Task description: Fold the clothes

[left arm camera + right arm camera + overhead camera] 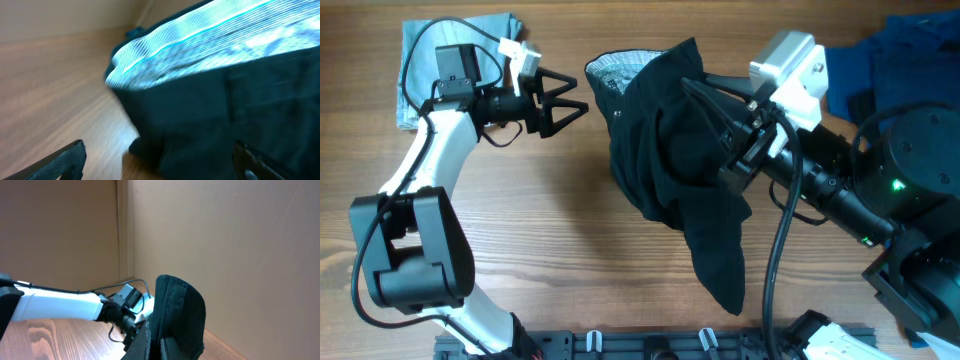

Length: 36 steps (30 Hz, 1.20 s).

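At mid-table lies one pair of black shorts (670, 190), bunched and partly lifted off the wooden table (550, 220), with one wide leg trailing toward the near edge. There are two arms. The right arm reaches in from the lower right, and the right gripper (705, 100) is clenched on the black fabric, which drapes over it. The left arm bends at the elbow and points right, level with the board. The left gripper (578, 92) is spread wide and holds nothing, just beside the waistband (620, 68). That band's lining is grey and finely ribbed; it looks blurred in the left wrist view, above the dark fingers (65, 160). One pale-blue denim piece (420, 50) lies flat under the left arm. One heap of dark-blue cloth (900, 50) sits at the far right.
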Available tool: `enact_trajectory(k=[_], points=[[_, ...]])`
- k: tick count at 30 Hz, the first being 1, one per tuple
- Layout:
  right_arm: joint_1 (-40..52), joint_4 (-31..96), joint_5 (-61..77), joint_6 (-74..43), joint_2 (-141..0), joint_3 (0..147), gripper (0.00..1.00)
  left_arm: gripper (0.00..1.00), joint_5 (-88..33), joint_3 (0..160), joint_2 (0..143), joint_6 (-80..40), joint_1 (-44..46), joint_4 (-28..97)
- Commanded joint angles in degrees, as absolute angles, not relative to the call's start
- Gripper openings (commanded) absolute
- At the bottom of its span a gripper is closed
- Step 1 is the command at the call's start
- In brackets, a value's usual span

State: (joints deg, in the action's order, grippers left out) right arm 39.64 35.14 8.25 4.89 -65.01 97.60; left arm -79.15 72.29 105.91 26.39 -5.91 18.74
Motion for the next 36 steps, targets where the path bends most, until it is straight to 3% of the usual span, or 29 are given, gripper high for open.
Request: enact_trajectory(k=[1,16,28,36], points=[[39.7,34.1,7.2,6.0,-63.9,99.3,0.04,0.87,-88.3,73.3,106.3,28.3,-6.0,15.3],[39.7,34.1,7.2,6.0,-63.9,99.3,0.04,0.86,-87.3,73.3,109.7,28.3,-2.1,9.1],[39.7,34.1,7.9,5.8,-63.9,99.3,0.04,1.0,-85.8,73.3,109.8,28.3,-1.3,5.2],[39.7,34.1,8.2,5.8,-63.9,99.3,0.04,1.0,-82.4,73.3,110.4,27.9,0.8,3.1]])
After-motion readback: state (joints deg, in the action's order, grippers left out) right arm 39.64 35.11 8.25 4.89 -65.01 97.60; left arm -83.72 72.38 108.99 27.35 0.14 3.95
